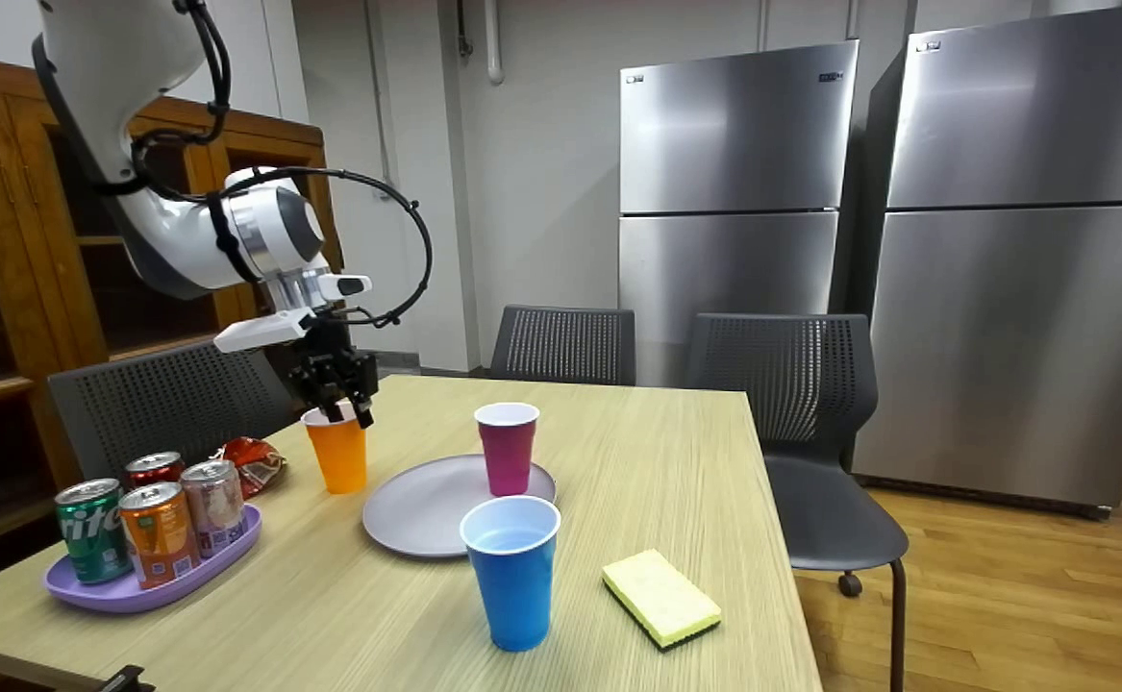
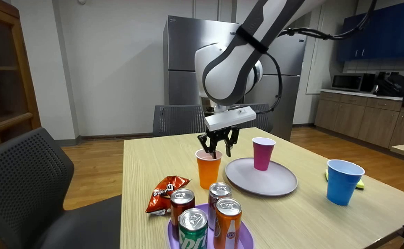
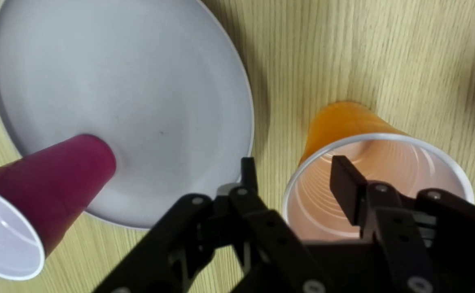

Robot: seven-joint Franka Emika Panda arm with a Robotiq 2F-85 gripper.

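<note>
At left, a purple tray (image 1: 142, 598) holds four cans (image 1: 159, 538); right of it, the released gripper (image 3: 296, 181) has one finger (image 3: 346, 190) inside the orange cup (image 1: 340, 461), one outside; next, a grey plate (image 1: 421, 509) bears a magenta cup (image 1: 507, 454); near, a blue cup (image 1: 515, 581).

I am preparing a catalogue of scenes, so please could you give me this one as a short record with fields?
Gripper: open, one finger inside the orange cup, the other outside
Orange cup: upright on the table
Grey plate: beside orange cup; magenta cup standing on it
Blue cup: upright, near yellow sponge
Purple tray: holds four cans
Red packet: next to the tray
</note>
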